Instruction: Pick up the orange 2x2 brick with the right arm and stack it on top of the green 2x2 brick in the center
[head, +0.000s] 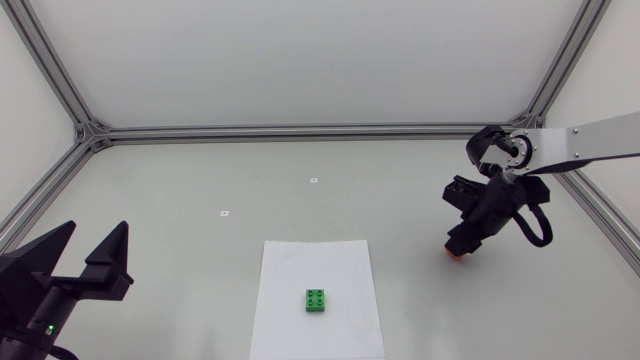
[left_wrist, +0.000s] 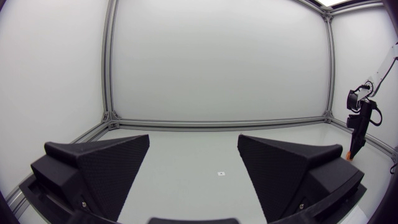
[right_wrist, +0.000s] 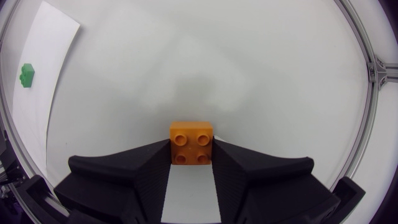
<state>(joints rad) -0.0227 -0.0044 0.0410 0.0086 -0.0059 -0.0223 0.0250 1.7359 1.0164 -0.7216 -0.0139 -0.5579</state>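
The orange 2x2 brick (right_wrist: 191, 143) sits between the fingers of my right gripper (right_wrist: 191, 155), which touch it from both sides, so the gripper is shut on it. From above, only an orange sliver (head: 456, 255) shows under my right gripper (head: 460, 246) at the table's right side. The green 2x2 brick (head: 317, 300) stands on a white paper sheet (head: 290, 270) in the centre front, well to the left of that gripper; the right wrist view shows the green brick (right_wrist: 27, 74) far off to the side. My left gripper (left_wrist: 193, 168) stands open at the front left, holding nothing.
An aluminium frame (head: 300, 131) borders the table at the back and sides. Two small white markers (head: 313, 181) lie on the surface behind the paper.
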